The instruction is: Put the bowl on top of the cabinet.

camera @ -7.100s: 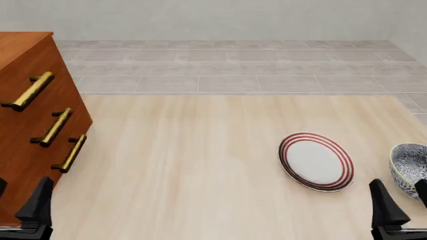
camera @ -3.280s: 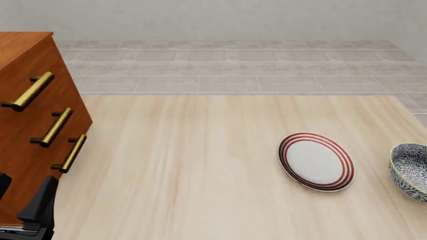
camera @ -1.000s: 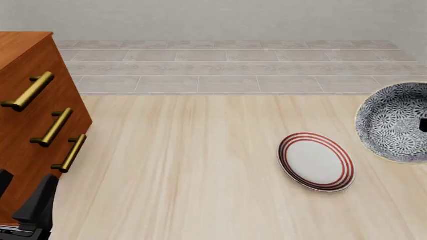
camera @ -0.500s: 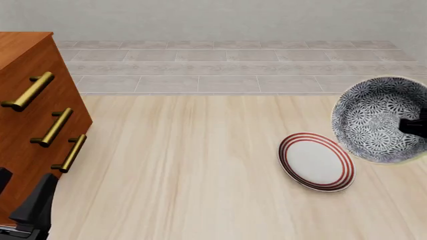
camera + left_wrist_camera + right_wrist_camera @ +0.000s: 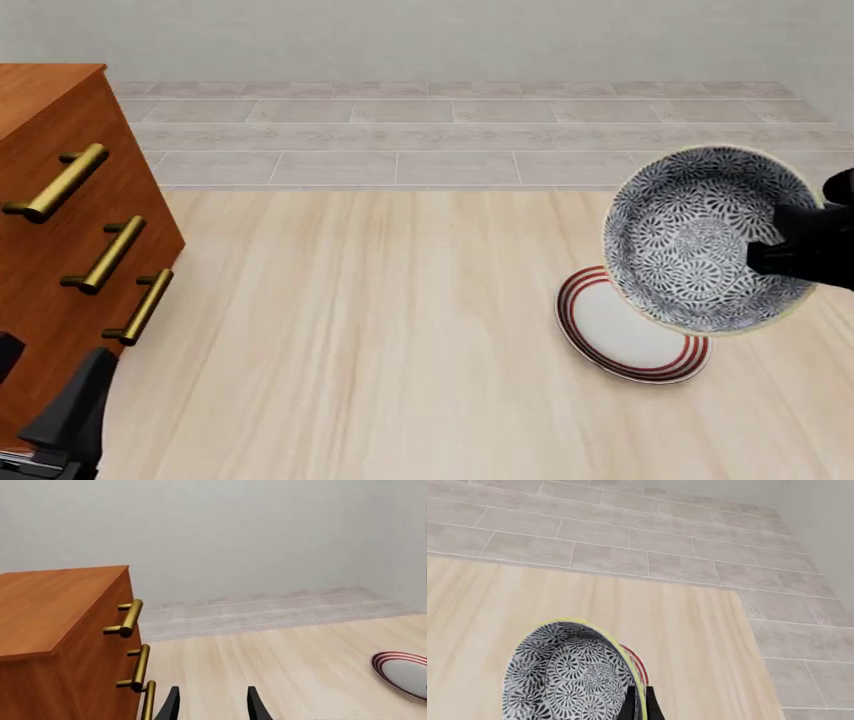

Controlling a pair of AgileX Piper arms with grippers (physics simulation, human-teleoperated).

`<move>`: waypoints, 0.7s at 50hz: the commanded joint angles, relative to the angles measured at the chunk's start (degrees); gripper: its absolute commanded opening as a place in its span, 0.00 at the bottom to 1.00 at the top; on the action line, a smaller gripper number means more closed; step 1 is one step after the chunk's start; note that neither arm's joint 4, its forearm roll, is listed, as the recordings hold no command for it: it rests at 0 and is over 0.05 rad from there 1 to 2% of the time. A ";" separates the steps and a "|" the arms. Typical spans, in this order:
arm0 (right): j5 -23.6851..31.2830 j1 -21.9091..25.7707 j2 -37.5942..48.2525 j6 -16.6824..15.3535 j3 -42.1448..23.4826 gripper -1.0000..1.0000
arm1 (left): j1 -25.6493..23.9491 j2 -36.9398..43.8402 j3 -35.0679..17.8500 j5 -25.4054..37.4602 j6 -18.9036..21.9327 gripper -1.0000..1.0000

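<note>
right gripper (image 5: 781, 252) pinches the rim of the bowl (image 5: 701, 240), lifted at mid-right over the plate (image 5: 621, 335); cabinet (image 5: 67, 230) at left; left gripper (image 5: 210, 705) spread.

The bowl (image 5: 705, 240) hangs in the right gripper (image 5: 787, 250), lifted above the table (image 5: 387, 330) and tipped, directly over the plate (image 5: 627, 340) lying below it. The cabinet (image 5: 67, 230) stands far to that gripper's left, just beside the left gripper (image 5: 210, 705).
</note>
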 commanded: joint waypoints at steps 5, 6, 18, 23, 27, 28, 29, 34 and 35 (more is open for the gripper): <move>-1.99 9.86 2.36 1.63 -2.56 0.00 | -0.44 0.01 -0.59 0.63 0.92 1.00; -2.18 10.17 2.60 1.47 -2.72 0.00 | -0.42 0.01 -0.67 0.71 0.94 1.00; -4.84 14.07 4.12 0.20 -2.69 0.00 | 0.10 0.04 -0.35 0.47 1.49 1.00; -6.17 16.25 5.19 0.68 -2.82 0.00 | -0.42 0.07 -0.51 0.49 2.08 1.00; -7.16 18.38 5.52 0.62 -2.58 0.00 | -0.60 0.20 -1.61 1.39 2.37 1.00; -7.23 19.84 4.82 1.13 -2.36 0.00 | -0.75 0.22 -1.61 1.25 2.06 1.00; -6.91 20.49 4.56 2.10 -2.54 0.00 | -0.99 0.36 -1.62 1.27 1.56 1.00; -8.29 21.27 5.23 2.13 -2.92 0.00 | -1.20 0.40 -0.83 0.39 1.38 1.00; -8.65 21.44 5.45 2.04 -2.88 0.00 | -1.08 0.45 -0.74 0.24 1.57 1.00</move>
